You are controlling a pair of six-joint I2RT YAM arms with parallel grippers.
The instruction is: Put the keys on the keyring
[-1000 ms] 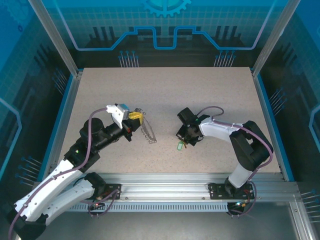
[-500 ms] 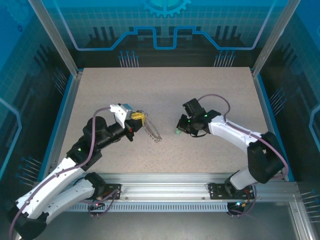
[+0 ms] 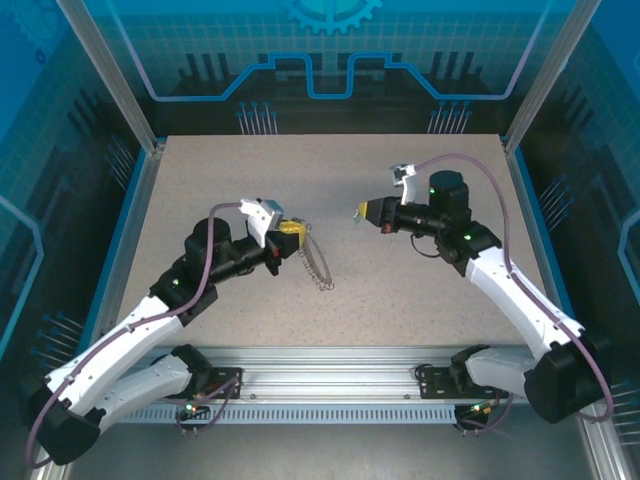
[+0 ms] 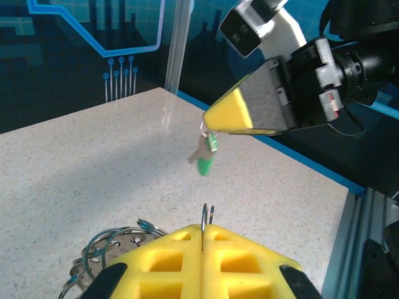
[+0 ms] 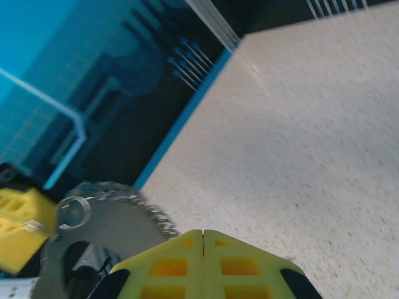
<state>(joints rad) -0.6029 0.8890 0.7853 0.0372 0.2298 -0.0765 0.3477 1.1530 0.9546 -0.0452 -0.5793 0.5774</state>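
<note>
The keys amount to one tiny green-headed key (image 4: 205, 163), which dangles from the tip of my right gripper (image 4: 211, 122); that gripper is shut on its top end. In the top view the right gripper (image 3: 366, 211) hovers over the table's middle, facing left. My left gripper (image 3: 293, 230) points back at it a short gap away, shut on the keyring. A thin metal loop of the keyring (image 4: 207, 218) pokes up between the left gripper's (image 4: 202, 232) yellow pads. Its silvery chain (image 3: 321, 268) hangs clear of the table. The right gripper's (image 5: 203, 233) pads hide the key in the right wrist view.
The speckled table (image 3: 250, 170) has blue raised edges and metal corner posts. An aluminium rail (image 3: 330, 360) with both arm bases runs along the near edge. More rings and chain links (image 4: 112, 243) hang beside the left pads.
The right arm lifted the key off the table and swung up and back, turning to face left. The left gripper moved right with the keyring, the chain trailing after it.
</note>
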